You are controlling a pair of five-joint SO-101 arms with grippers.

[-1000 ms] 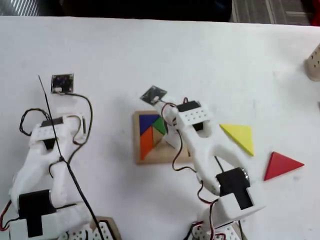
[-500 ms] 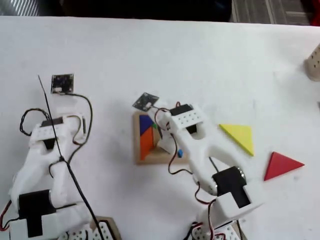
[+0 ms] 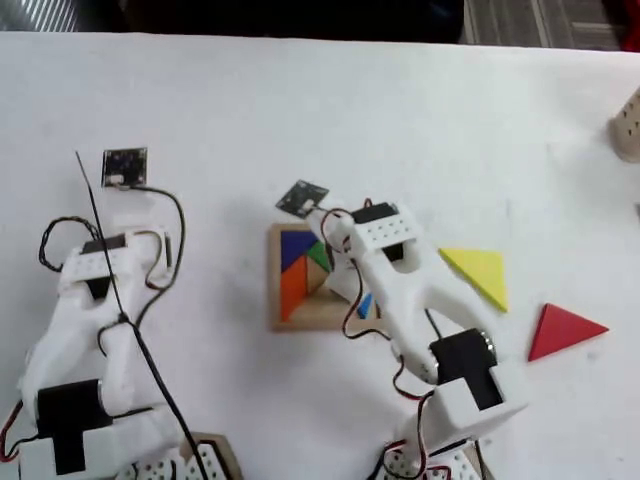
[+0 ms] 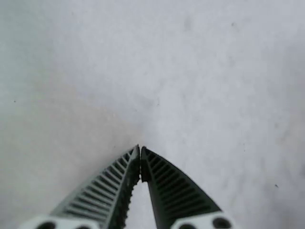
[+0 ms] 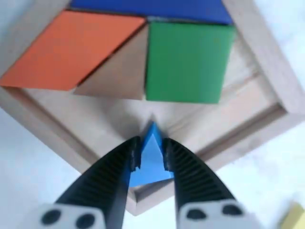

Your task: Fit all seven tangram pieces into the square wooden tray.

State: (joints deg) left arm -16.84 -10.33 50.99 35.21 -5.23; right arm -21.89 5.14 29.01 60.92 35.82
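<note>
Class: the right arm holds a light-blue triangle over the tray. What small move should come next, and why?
Probably lower the light-blue triangle onto the bare wood of the tray beside the green square: the right gripper clamps it over that gap, not yet seated.

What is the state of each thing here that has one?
Left hand: shut, empty.
Right hand: shut on the light blue triangle.
Light blue triangle: held over the wooden tray.
Wooden tray: partly filled.
Orange parallelogram: flat in the tray.
Green square: flat in the tray.
Dark blue triangle: flat in the tray.
Yellow triangle: on the table, outside.
Red triangle: on the table, outside.
</note>
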